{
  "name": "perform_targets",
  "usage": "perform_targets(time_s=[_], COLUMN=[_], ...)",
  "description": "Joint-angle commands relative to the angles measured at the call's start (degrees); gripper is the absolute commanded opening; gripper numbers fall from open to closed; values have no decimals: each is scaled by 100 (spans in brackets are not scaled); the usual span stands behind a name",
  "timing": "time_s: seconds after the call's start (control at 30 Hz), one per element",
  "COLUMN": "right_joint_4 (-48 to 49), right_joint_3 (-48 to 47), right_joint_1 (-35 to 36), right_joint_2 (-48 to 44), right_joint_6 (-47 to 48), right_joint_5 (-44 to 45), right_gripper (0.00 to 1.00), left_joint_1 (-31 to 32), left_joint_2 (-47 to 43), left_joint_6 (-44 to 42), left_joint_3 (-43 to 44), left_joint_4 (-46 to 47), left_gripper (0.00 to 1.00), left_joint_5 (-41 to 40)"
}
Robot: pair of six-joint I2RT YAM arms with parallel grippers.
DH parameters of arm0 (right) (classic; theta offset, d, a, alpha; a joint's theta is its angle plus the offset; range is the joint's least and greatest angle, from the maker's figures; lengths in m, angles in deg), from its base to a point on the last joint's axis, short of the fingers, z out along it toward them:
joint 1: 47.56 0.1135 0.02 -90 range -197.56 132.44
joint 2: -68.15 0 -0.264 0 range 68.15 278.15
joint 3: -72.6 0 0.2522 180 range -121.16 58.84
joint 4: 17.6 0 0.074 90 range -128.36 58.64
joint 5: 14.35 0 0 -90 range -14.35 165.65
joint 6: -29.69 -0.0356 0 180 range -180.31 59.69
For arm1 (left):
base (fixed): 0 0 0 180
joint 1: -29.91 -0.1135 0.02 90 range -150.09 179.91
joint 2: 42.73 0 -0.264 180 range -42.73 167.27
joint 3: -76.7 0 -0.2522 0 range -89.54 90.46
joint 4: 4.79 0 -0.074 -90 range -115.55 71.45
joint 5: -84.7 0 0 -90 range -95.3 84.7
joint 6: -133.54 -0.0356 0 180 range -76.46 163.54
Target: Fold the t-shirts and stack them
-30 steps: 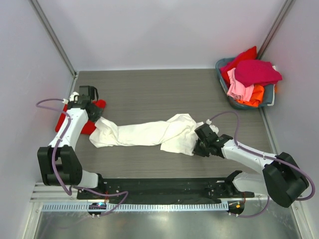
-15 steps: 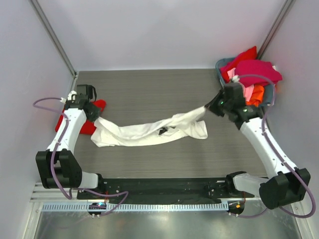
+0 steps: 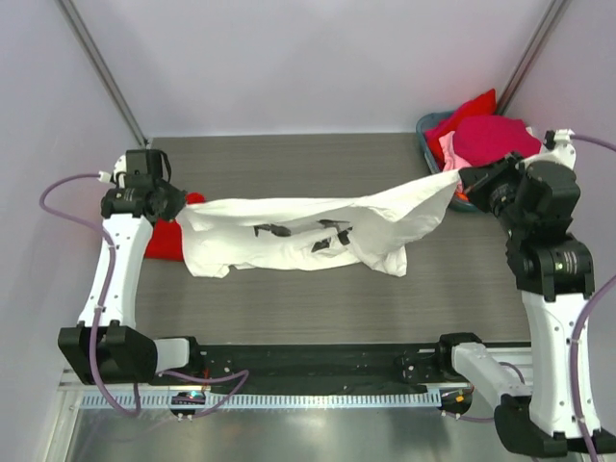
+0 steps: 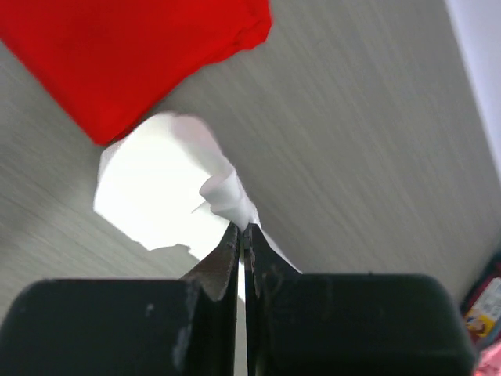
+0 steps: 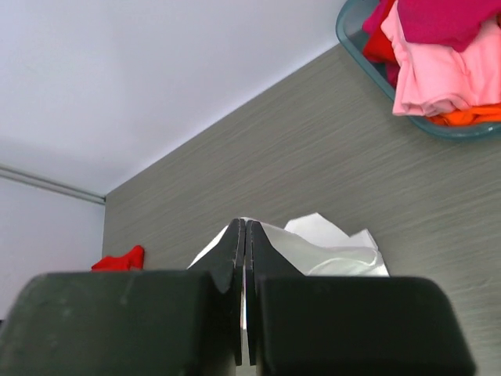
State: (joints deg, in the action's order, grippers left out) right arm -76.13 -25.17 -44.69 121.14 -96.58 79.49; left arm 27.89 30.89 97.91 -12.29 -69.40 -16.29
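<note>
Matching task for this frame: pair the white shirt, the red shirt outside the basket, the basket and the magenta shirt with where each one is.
1 white shirt
2 red shirt outside the basket
3 basket
4 magenta shirt

a on top of the pile in the basket
b lying at the left side of the table
c far right corner of the table
d stretched between left gripper and right gripper

Pairs: 1-d, 2-b, 3-c, 4-a

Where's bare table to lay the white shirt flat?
Bare table: far strip between the back wall and the held white t-shirt; near strip between it and the arm bases. Crowded: red t-shirt at left edge, full basket in the far right corner.
</note>
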Motion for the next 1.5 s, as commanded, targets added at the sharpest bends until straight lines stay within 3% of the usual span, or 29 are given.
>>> perform_targets(time_s=[0.0, 0.2, 0.57, 0.7, 0.87, 0.93, 1.0, 1.03, 1.17, 1.3, 1.47], right_joint_4=[-154, -330, -374, 20, 443, 575, 680, 715, 830, 900, 935], right_joint_3=[428, 1474, 2484, 2819, 3030, 3057, 3083, 3092, 3258, 3417, 3584], right_joint_1=[-24, -15, -15, -24, -15, -15, -24, -24, -24, -24, -24], right_joint_2=[-472, -1361, -1564, -1327, -888, -712, -501, -439, -413, -474, -518], right_joint_6=[59, -64, -56, -82, -91, -82, -91, -82, -73, -21, 15], right_joint_5=[-75, -182, -67, 82, 424, 574, 583, 575, 565, 557, 487], right_gripper=[1, 1, 1, 1, 1, 1, 1, 1, 1, 1, 1], left_joint_1=[-44, -26, 729, 765, 782, 782, 782, 782, 782, 686, 536], left_joint_2=[-513, -1131, -1694, -1090, -17, 631, 968, 1022, 541, 92, -716], left_joint_6=[-207, -137, -58, 21, 4, -301, -567, -611, -559, -691, -525], left_joint_3=[-796, -2020, -2574, -2909, -2365, -1823, -1469, -1398, -1748, -2126, -3110], left_joint_4=[-163, 365, 136, 750, 1173, 1244, 1288, 1358, 1719, 1307, 1104], left_gripper=[1, 1, 0, 1, 1, 11, 48, 58, 60, 56, 50], left_joint_5=[298, 1001, 668, 826, 651, 781, 1246, 1326, 1328, 914, 958])
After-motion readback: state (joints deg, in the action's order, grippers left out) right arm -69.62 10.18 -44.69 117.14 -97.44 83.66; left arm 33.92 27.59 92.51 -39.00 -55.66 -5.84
